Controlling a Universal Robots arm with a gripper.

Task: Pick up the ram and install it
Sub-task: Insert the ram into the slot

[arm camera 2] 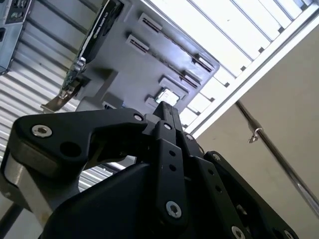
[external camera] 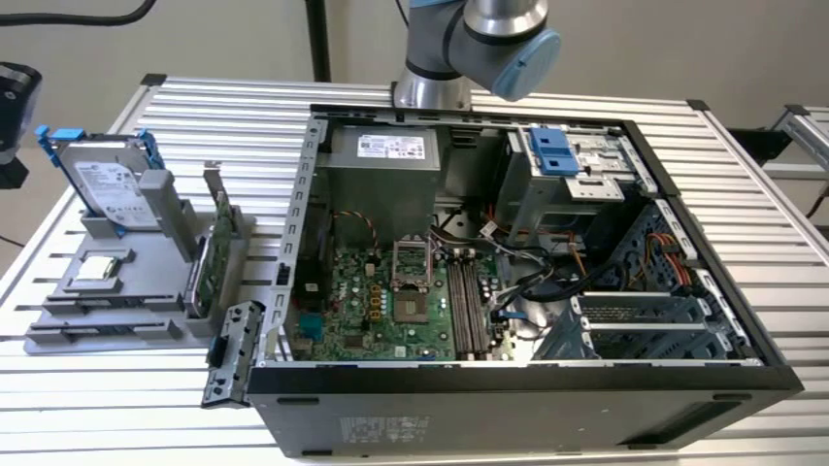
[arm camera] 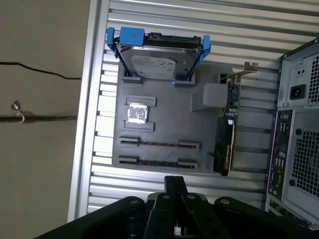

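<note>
Two ram sticks stand on edge in the grey holder tray (arm camera: 164, 122), one ram (arm camera: 159, 145) behind the other (arm camera: 158, 162), each a thin dark strip between grey end clips. In the first wrist view my gripper (arm camera: 174, 180) hangs high up, well away from the sticks. Its black fingers are pressed together with nothing between them. In the second wrist view the shut fingertips (arm camera 2: 164, 106) point toward the tray (arm camera 2: 144, 64). The motherboard's long memory slots (external camera: 469, 306) lie inside the open computer case (external camera: 518, 379).
The tray (external camera: 143, 291) also carries a silver hard drive with blue rails (arm camera: 157, 59), a small square chip (arm camera: 137, 112) and a green card with a metal bracket (arm camera: 227, 129). The case's rear panel (arm camera: 299, 144) stands beside the tray. Everything rests on a ribbed aluminium table (external camera: 725, 194).
</note>
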